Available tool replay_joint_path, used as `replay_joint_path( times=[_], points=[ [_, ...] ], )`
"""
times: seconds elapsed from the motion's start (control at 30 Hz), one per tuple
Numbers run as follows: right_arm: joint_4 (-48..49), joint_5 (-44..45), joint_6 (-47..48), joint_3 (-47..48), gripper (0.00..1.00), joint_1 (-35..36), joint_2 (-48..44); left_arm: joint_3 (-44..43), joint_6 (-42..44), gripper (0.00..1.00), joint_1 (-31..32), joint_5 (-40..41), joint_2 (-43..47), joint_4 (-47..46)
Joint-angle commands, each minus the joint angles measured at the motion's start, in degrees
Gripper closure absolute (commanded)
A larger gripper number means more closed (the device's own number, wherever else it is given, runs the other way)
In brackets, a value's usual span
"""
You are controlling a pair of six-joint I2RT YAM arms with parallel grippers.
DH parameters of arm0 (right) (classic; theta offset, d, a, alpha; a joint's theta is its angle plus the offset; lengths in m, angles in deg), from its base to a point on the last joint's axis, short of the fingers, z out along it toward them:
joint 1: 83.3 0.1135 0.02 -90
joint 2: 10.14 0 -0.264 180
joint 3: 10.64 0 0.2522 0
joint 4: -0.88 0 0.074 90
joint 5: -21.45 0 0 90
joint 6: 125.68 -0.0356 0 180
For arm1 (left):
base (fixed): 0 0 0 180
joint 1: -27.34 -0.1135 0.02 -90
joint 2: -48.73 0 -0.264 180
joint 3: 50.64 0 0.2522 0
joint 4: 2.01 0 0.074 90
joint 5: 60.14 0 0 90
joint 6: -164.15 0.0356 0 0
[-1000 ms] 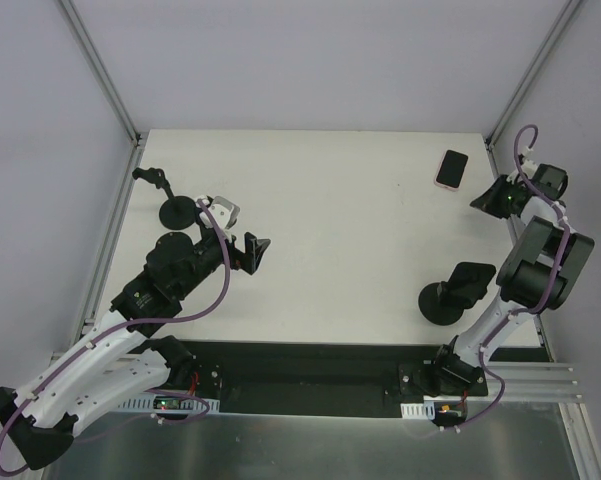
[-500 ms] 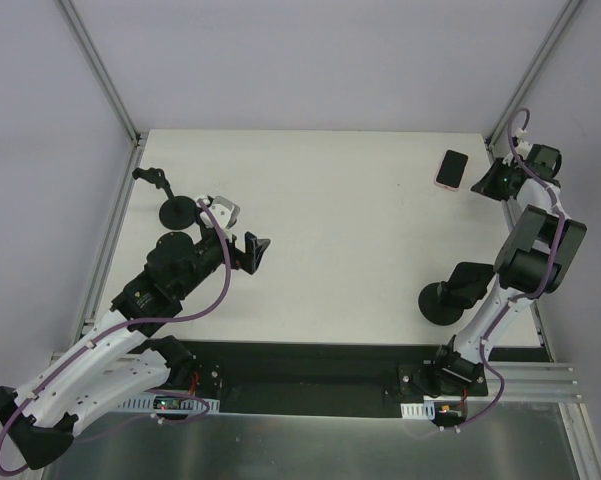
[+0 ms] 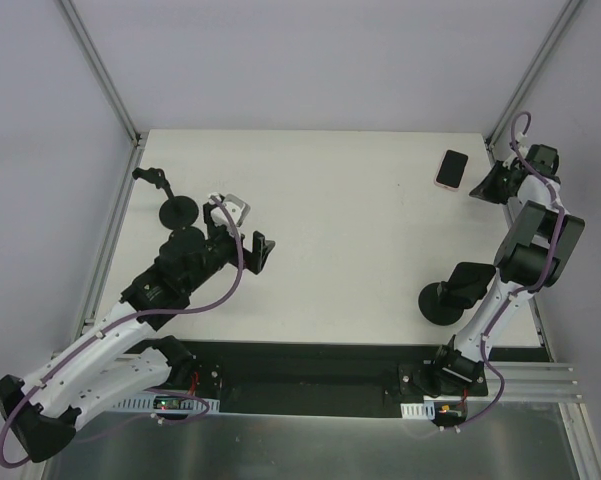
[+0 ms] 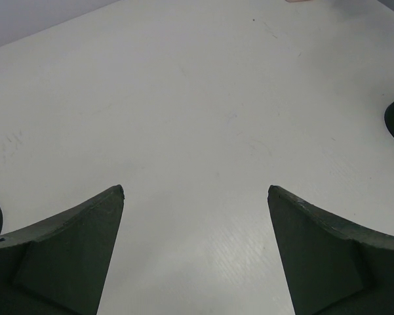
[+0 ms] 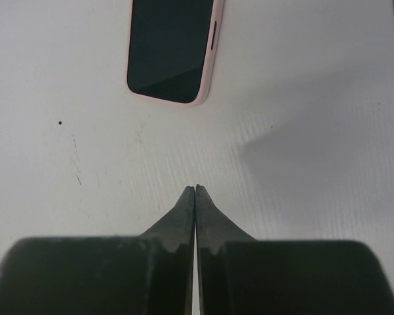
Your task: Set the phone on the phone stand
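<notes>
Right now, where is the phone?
In the top view the phone lies flat near the far right corner of the table, just beyond the shut right gripper, not touching it.

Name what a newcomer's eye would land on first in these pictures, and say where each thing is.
The pink-cased phone lies face up at the far right corner of the table, with the shut right gripper just short of it. The left gripper hangs wide open over the table, and a black stand sits near the right arm's base.
</notes>
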Motion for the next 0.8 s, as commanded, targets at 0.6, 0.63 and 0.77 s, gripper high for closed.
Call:
replay_joint_path(
  times=[0.6, 0.63, 0.77],
  points=[
    [-20.39, 11.83, -14.80, 6.94, 0.50, 3.54, -17.41, -30.47, -25.56, 0.15, 0.91, -26.22, -46.27, -1.97],
    [-20.65, 12.27, -14.72, 7.37, 0.47, 3.64, -17.85, -31.53, -26.35, 0.16, 1.34, -27.01, -47.76, -3.01],
    [-20.65, 12.37, -9.99, 9.05, 0.37, 3.02, -17.42, -34.70, -25.66, 0.17, 3.10, -28.33, -51.03, -4.68]
  ],
)
